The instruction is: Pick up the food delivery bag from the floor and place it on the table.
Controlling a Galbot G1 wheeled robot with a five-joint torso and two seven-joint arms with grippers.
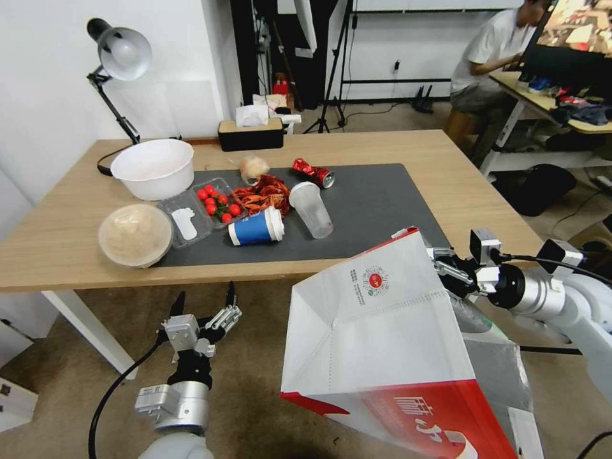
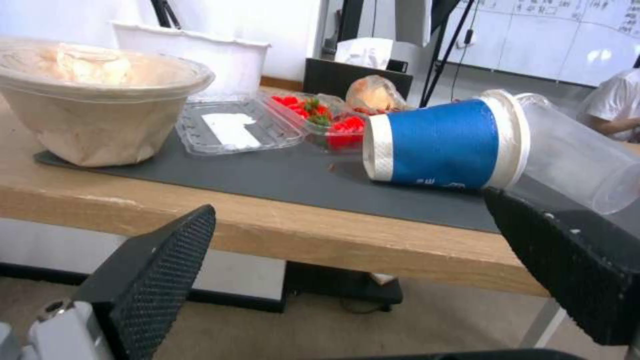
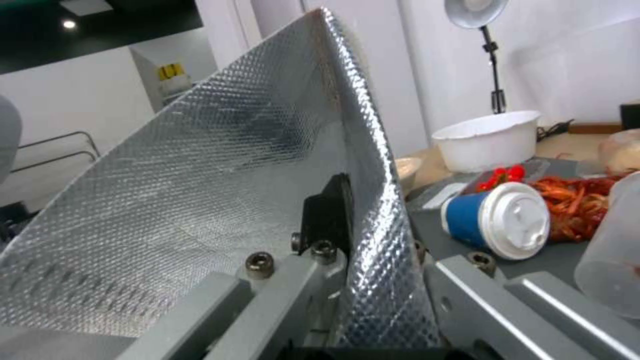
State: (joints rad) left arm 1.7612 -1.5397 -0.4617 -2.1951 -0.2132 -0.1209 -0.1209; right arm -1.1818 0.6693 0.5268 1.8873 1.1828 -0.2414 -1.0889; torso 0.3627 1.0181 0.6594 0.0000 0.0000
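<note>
The right claw (image 1: pixel 446 264) pinches the top edge of one big red-and-white food delivery bag with shiny silver lining (image 1: pixel 389 338), holding it up over the brown carpet floor (image 1: pixel 255 382), just beside the long light-wood bench (image 1: pixel 57 242). The left claw (image 1: pixel 204 299) hangs spread wide below the bench's front edge. On the bench lie two tipped cups, one blue paper cup (image 1: pixel 255 228) and one clear plastic cup (image 1: pixel 311 209), and one clear tray (image 1: pixel 220 201) holds red tomatoes.

The right pincer (image 1: pixel 446 264) hangs at the surface's (image 1: pixel 472 191) near edge; the mat (image 1: pixel 382 204) just beyond it lies bare. Farther left of it, the clear cup (image 1: pixel 311 209), blue cup (image 1: pixel 256 228), can (image 1: pixel 313 173) and crayfish (image 1: pixel 262 193) block the way.
</note>
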